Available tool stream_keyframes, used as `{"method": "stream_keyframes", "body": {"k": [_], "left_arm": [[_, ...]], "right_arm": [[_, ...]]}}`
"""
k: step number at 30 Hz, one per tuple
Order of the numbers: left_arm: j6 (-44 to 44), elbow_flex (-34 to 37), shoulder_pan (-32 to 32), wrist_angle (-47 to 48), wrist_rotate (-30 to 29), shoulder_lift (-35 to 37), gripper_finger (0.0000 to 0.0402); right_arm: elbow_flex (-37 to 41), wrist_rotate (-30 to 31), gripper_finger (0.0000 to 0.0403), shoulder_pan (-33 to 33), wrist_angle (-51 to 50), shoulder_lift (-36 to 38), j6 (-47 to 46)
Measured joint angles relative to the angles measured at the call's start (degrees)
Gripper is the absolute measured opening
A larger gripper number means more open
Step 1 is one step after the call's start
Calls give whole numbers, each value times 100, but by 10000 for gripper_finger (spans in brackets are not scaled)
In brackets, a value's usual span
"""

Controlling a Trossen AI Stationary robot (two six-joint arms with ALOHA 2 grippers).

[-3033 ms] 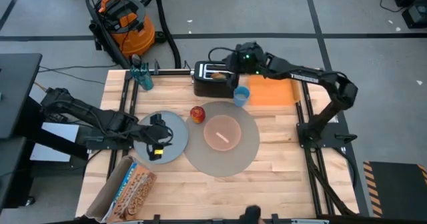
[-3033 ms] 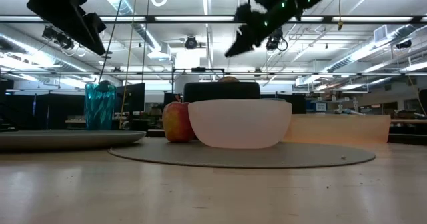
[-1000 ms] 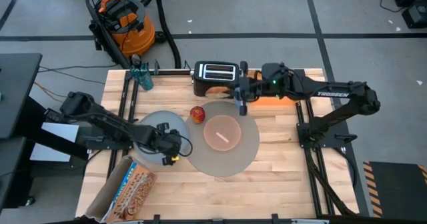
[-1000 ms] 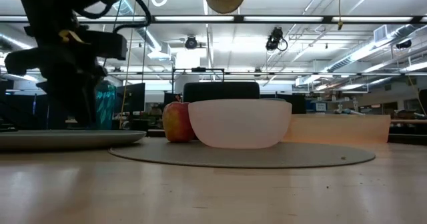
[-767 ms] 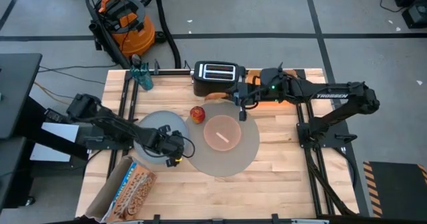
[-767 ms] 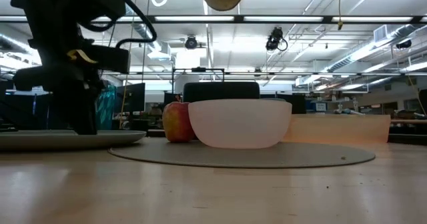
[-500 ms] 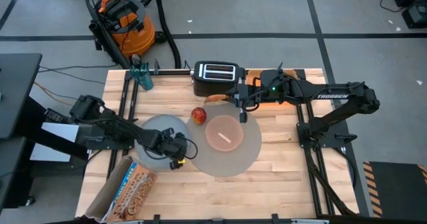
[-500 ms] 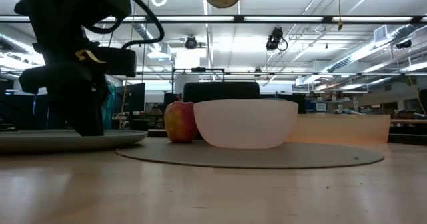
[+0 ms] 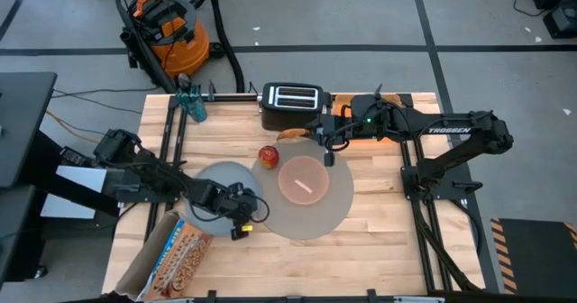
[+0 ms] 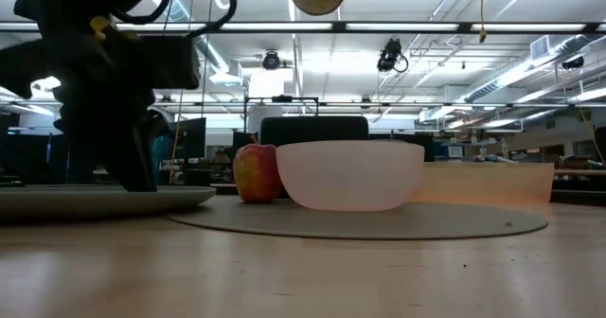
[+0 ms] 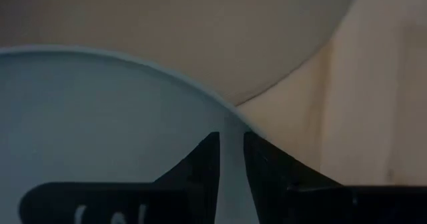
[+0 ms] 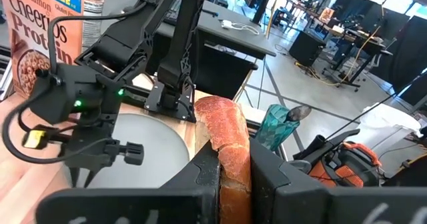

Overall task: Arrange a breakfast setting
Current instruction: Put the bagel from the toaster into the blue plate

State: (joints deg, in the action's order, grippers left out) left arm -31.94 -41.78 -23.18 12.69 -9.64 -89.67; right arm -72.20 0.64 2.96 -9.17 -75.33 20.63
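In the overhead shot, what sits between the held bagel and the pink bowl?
In the high view, the red apple lies on the table between the bagel, which the right gripper holds, and the pink bowl, a little left of the straight line.

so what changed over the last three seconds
The right gripper lifted the bagel out of the black toaster and carried it toward the pink bowl. The left gripper came down onto the grey-blue plate, closed its fingers on the rim, and is dragging it toward the grey mat, which shifted slightly. The apple stays beside the bowl.
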Motion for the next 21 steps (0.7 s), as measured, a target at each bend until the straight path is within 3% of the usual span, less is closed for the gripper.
{"method": "stream_keyframes", "body": {"k": [9, 13, 17, 21], "left_arm": [[260, -1, -70, -645, 355, 4, 75], [273, -226, -80, -71, 354, 43, 75], [332, -402, -39, 539, -105, 66, 75], [272, -365, -2, 537, -232, -59, 75]], "right_arm": [[0, -1, 46, 0, -111, -1, -9], [0, -2, 46, 0, -153, -2, -9], [0, -2, 46, 0, -153, -2, -11], [0, -2, 46, 0, -177, -2, -14]]}}
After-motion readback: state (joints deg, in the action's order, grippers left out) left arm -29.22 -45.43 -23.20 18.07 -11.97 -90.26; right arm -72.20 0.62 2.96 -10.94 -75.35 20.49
